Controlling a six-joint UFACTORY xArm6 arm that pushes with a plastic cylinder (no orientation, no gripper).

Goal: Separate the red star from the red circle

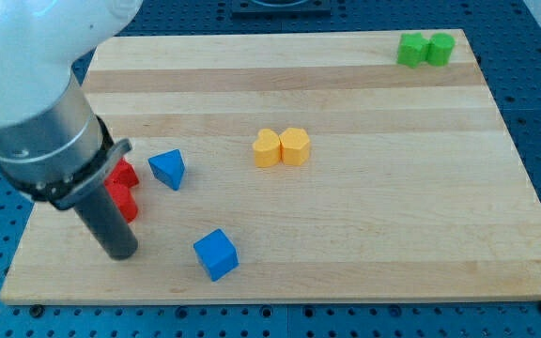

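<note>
- Red pieces sit at the view's left edge of the wooden board [346, 216]: the red star [126, 173] above and a second red block [124, 201] just below it, the two touching.
- I can't make out that lower block's shape, since my arm covers much of it.
- My tip [120, 252] rests on the board just below these red blocks, very close to the lower one; I can't tell if it touches.
- No gripper here, just the rod, holding nothing.
- Right of the reds lies a blue triangle [168, 169], with a blue cube [216, 254] lower down.
- Two yellow blocks [282, 147] touch near the centre.
- Two green blocks [425, 49] touch at the view's top right.
</note>
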